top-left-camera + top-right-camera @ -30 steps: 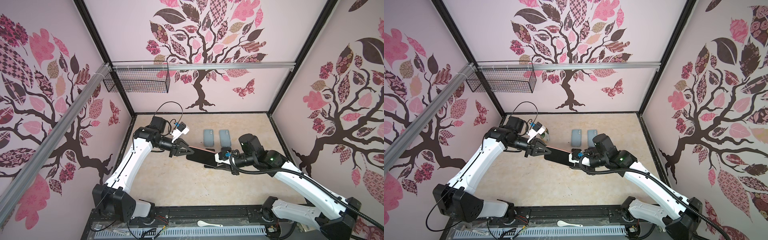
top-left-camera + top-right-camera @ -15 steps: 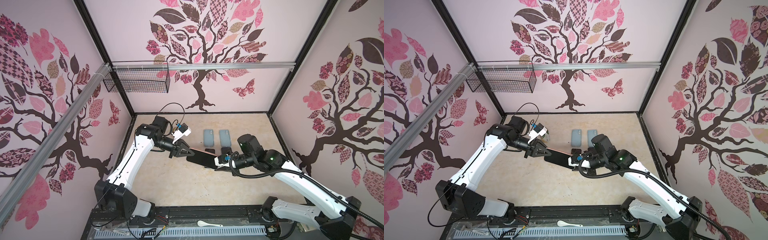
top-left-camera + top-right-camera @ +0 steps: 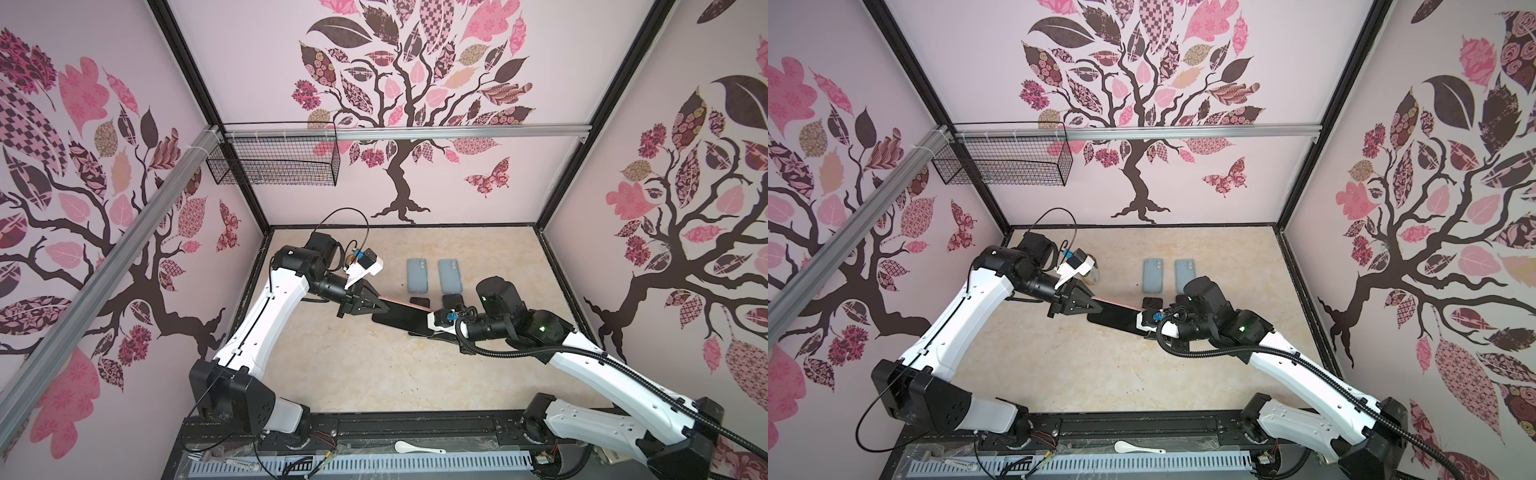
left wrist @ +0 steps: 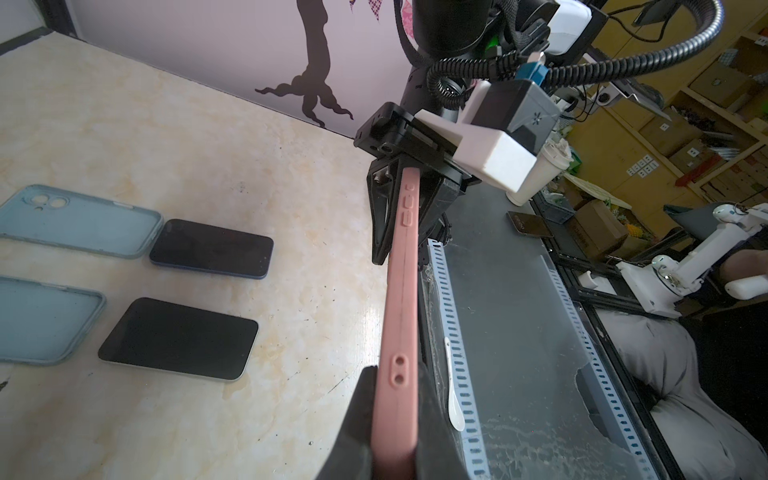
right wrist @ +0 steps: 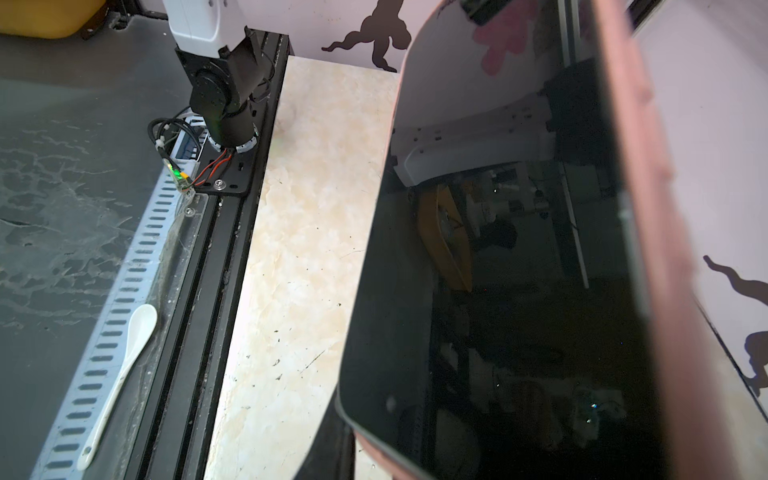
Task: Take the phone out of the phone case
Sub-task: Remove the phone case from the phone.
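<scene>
A black-screened phone [image 3: 400, 319] sits in a pink phone case [image 4: 400, 291], a slim slab with side buttons and two small holes along its pink rim. It is held off the marble-patterned table [image 3: 353, 374], over its middle, with the screen turned toward the front. The left gripper [image 3: 384, 309] has its fingers [image 4: 353, 419] clamped on the case's left end. The right gripper [image 3: 432, 326] pinches the opposite end, jaws closed around the rim. Bare tabletop lies open toward the front edge. Close behind the held slab, two empty blue-grey cases [image 3: 417, 275] and two bare phones [image 3: 419, 300] lie flat near the back wall.
</scene>
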### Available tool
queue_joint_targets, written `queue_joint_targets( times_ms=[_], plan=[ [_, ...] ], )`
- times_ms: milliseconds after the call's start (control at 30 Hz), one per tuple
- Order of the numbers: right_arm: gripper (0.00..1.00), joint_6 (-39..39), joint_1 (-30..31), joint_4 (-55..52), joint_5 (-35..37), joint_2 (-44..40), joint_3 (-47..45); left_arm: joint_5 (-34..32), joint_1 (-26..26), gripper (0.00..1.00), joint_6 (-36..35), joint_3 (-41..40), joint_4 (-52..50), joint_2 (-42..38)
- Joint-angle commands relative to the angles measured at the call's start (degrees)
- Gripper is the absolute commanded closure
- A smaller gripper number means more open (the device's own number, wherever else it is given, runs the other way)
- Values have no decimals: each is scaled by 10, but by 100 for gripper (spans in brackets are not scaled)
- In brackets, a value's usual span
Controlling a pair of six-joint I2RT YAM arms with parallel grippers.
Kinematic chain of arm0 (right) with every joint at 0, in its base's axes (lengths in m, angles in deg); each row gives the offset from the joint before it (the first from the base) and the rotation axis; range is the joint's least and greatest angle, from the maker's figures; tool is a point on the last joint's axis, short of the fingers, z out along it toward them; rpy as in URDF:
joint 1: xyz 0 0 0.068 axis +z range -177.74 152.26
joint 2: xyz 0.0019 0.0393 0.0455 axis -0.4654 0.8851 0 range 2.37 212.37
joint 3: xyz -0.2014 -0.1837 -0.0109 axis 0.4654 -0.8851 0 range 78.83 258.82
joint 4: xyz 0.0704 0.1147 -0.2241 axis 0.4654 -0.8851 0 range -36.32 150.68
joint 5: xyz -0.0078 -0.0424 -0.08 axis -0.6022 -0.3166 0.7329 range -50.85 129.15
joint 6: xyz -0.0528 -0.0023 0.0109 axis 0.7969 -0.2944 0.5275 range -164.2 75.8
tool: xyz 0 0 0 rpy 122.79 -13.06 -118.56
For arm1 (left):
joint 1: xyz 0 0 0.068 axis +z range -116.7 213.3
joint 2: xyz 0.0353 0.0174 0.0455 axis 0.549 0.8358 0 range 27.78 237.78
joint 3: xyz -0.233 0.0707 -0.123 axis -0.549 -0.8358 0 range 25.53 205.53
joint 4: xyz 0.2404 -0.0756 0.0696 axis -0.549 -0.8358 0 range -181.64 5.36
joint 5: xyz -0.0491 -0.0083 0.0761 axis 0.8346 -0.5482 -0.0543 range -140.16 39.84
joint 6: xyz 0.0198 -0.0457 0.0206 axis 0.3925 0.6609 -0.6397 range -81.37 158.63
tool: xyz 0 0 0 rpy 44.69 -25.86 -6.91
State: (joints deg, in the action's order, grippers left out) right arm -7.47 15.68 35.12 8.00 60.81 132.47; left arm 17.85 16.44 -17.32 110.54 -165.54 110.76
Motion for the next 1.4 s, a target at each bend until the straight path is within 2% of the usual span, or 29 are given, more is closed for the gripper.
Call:
queue_joint_targets(
  times_ms=[0,267,467,733,833,933,1167,1367],
  plan=[
    [100,-70,6,283,-47,-23,47,-16,-31,100,-16,0,-22,15],
    [100,-146,-32,363,-113,-33,31,-7,-37,100,-47,7,-54,23],
    [100,10,-33,262,-135,-25,65,-8,-45,100,-60,20,-75,36],
    [100,102,-32,207,-132,-14,94,-14,-68,100,-90,43,-117,73],
    [100,119,-32,204,-151,-13,99,-12,-69,100,-98,49,-129,81],
    [100,121,-30,205,-153,-14,102,-16,-70,100,-96,49,-129,83],
    [100,65,-30,240,-90,-15,90,-17,-80,100,-101,49,-137,86],
    [100,53,-30,240,-66,-18,88,-19,-82,100,-105,54,-141,85]
  ],
)
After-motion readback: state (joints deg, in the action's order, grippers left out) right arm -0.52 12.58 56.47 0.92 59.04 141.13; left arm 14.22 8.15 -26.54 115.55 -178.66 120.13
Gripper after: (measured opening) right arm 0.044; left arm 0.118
